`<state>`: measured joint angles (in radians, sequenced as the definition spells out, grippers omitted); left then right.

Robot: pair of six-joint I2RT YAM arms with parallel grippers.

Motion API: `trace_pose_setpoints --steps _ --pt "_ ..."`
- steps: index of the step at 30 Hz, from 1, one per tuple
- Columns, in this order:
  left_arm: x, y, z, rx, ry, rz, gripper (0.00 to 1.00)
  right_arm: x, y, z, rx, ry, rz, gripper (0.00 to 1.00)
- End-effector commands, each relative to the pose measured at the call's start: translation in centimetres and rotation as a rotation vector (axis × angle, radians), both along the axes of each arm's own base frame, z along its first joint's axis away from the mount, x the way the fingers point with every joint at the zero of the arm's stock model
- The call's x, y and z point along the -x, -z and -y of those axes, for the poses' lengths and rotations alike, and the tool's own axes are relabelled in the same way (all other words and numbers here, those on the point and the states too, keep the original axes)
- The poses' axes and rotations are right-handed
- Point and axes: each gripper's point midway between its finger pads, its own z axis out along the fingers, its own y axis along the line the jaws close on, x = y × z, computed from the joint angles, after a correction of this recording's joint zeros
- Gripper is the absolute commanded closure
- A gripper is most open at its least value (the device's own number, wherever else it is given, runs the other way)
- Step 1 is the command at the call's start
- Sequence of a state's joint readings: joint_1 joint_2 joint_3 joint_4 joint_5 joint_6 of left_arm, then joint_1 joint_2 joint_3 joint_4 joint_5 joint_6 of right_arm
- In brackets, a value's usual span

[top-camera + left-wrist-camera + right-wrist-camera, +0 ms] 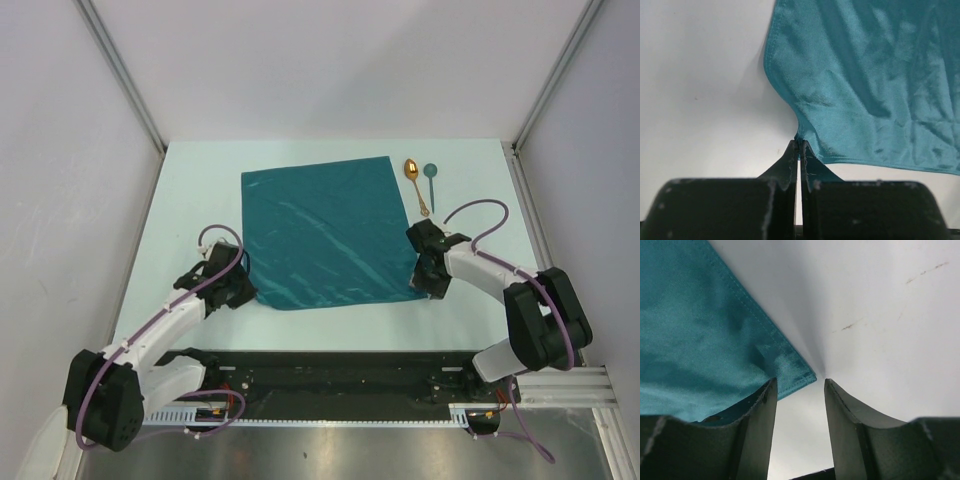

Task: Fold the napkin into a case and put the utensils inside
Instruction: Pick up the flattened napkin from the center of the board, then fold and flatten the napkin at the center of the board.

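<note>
The napkin (pixel 325 232) lies flat mid-way across the counter (pixel 200 200), spoons (pixel 414 180) toward its far right corner. The left tool (pixel 799 150) pinches the napkin's near-left corner; the right tool (pixel 800 390), jaws apart, straddles the near-right: close fully on cloth before lifting evenly.

No legible text, label, brand, number or sign on anything here.
</note>
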<state>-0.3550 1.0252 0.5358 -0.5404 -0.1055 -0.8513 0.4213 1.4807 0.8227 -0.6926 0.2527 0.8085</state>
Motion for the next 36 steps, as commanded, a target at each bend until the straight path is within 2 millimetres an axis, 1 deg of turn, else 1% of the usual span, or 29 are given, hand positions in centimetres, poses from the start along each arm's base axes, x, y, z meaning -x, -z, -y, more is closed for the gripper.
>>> trace_pose_setpoints --steps 1,5,8,9,11,12,14,15,16,17,18,19,21,22,23,24,25,26,27,28,29,30,31,32,33,34,35,36 --pt "-1.1 -1.1 0.6 0.017 0.033 0.055 1.00 0.1 0.1 1.0 0.029 0.020 0.008 0.52" --pt "-1.1 -1.4 0.8 0.026 0.040 0.065 1.00 0.5 1.5 0.7 0.004 0.025 -0.010 0.53" --pt "-1.3 -1.7 1.1 0.041 0.059 0.081 1.00 0.3 2.5 0.6 0.010 0.024 -0.021 0.55" --pt "-1.3 -2.0 1.3 0.050 0.061 0.093 1.00 0.1 2.7 0.5 0.010 0.024 -0.018 0.57" --pt "-1.4 -2.3 1.4 0.059 0.069 0.107 1.00 0.2 3.1 0.2 -0.004 0.016 -0.030 0.70" --pt "-1.4 -2.5 1.5 0.062 0.074 0.117 1.00 0.2 3.3 0.0 -0.006 0.016 -0.028 0.79" --pt "-1.5 -2.9 1.6 0.066 0.087 0.133 1.00 0.4 3.7 0.1 -0.002 0.016 -0.027 0.82" --pt "-1.6 -3.0 1.6 0.067 0.090 0.141 1.00 0.2 3.5 0.1 -0.005 0.017 -0.015 0.88" --pt "-1.8 -3.4 1.7 0.072 0.091 0.160 1.00 0.1 3.4 0.2 0.000 0.010 -0.005 0.92" --pt "-1.8 -3.6 1.7 0.074 0.096 0.170 1.00 -0.1 3.1 0.3 0.001 0.006 0.007 0.97" --pt "-1.9 -3.8 1.8 0.079 0.102 0.184 1.00 -0.7 2.2 0.0 -0.014 -0.006 0.049 1.00" --pt "-2.3 -4.7 1.9 0.089 0.106 0.223 1.00 -1.1 1.5 -0.1 -0.017 -0.026 0.073 1.00" --pt "-3.0 -6.0 1.8 0.083 0.116 0.275 1.00 -2.6 -0.7 -0.8 -0.046 -0.062 0.159 1.00" --pt "-3.6 -7.4 1.9 0.092 0.118 0.329 1.00 -3.5 -2.9 -0.9 -0.055 -0.097 0.232 1.00" --pt "-4.2 -9.0 1.9 0.092 0.123 0.378 1.00 -4.0 -4.2 -1.0 -0.058 -0.114 0.272 1.00" --pt "-4.6 -10.2 2.0 0.096 0.128 0.418 1.00 -5.1 -6.4 -1.3 -0.074 -0.124 0.335 1.00" --pt "-5.4 -12.0 2.0 0.107 0.130 0.480 1.00 -5.6 -9.0 -1.4 -0.099 -0.135 0.414 1.00" --pt "-5.9 -14.6 2.2 0.114 0.149 0.557 1.00 -6.1 -10.8 -1.3 -0.099 -0.163 0.459 1.00" --pt "-6.2 -16.2 2.4 0.124 0.159 0.602 1.00 -7.0 -13.7 -1.6 -0.122 -0.174 0.531 1.00" --pt "-6.7 -18.1 2.5 0.134 0.163 0.659 1.00 -7.3 -16.3 -1.5 -0.142 -0.183 0.597 1.00" --pt "-7.1 -21.2 2.5 0.141 0.167 0.727 1.00 -7.2 -18.0 -1.3 -0.137 -0.200 0.629 1.00" --pt "-7.2 -22.8 2.6 0.146 0.173 0.759 1.00 -7.3 -19.7 -1.3 -0.140 -0.215 0.669 1.00" --pt "-7.1 -24.4 3.0 0.160 0.200 0.792 1.00 -7.7 -23.1 -1.3 -0.148 -0.224 0.744 1.00" --pt "-7.1 -27.9 3.1 0.155 0.230 0.869 1.00 -7.1 -25.2 -0.8 -0.147 -0.225 0.792 1.00" --pt "-6.8 -29.4 3.3 0.156 0.254 0.899 1.00 -6.8 -27.0 -0.8 -0.140 -0.253 0.837 1.00" --pt "-6.3 -31.3 3.6 0.162 0.286 0.942 1.00 -6.5 -29.8 -0.8 -0.153 -0.276 0.904 1.00" --pt "-5.6 -34.7 3.7 0.154 0.322 1.027 1.00 -5.6 -31.9 -0.4 -0.153 -0.286 0.955 1.00" --pt "-4.6 -36.8 3.6 0.153 0.343 1.086 1.00 -5.0 -33.5 -0.1 -0.136 -0.307 0.994 1.00"
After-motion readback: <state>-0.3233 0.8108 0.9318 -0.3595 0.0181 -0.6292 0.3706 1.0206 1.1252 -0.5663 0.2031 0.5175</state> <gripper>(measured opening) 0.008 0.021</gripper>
